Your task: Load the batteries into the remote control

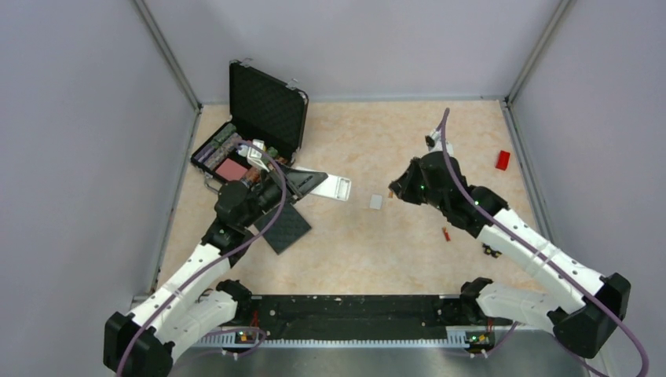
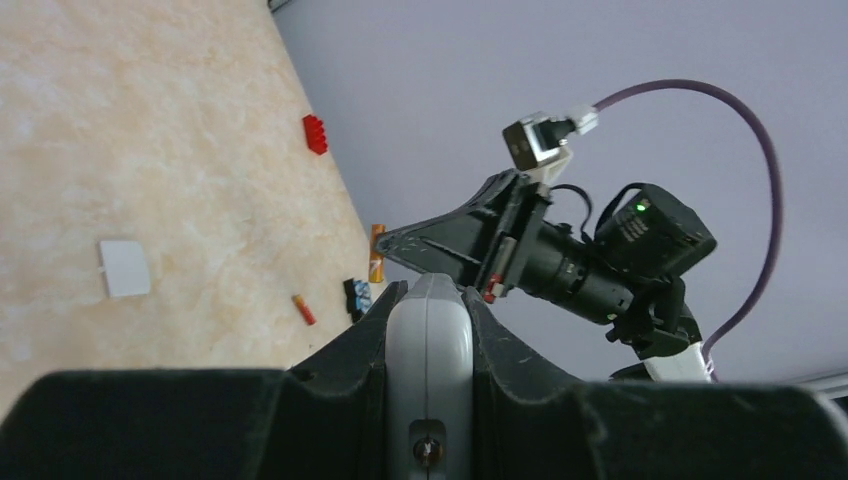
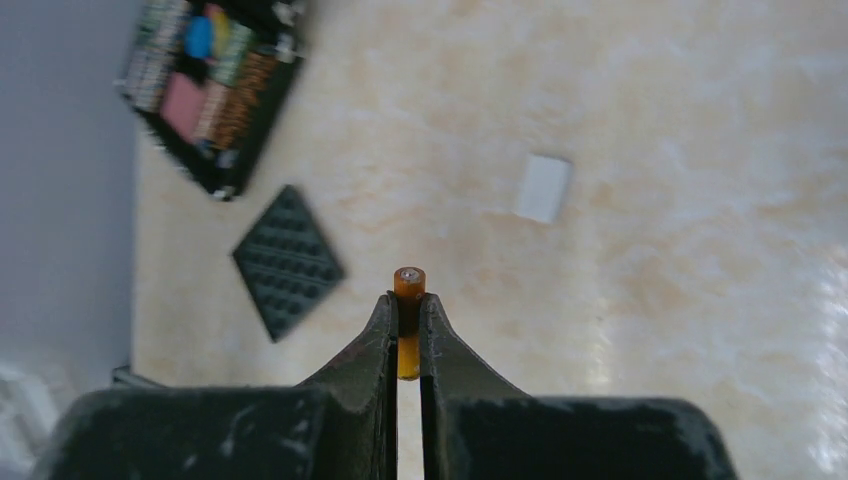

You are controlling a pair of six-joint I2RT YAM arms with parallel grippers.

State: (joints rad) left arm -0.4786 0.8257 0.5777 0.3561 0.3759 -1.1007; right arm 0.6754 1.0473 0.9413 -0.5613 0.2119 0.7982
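Your right claw (image 3: pixel 407 303) is clamped on a thin orange cylindrical battery (image 3: pixel 409 281) above the middle of the beige marbled table (image 1: pixel 369 251). Your left claw (image 2: pixel 431 300) grips the white-grey rectangular remote control (image 1: pixel 336 188), its end pointing toward the right claw. Grey walls (image 1: pixel 78 118) close the left, right and back edges; bare table lies toward the near edge. A small white flat piece (image 1: pixel 376 202) lies between the claws, and the second orange-red battery (image 1: pixel 446 233) lies beside your right arm (image 1: pixel 518 236). A black studded square pad (image 1: pixel 283 228) and an open black case (image 1: pixel 267 106) sit at left, a red block (image 1: pixel 503 159) at right.
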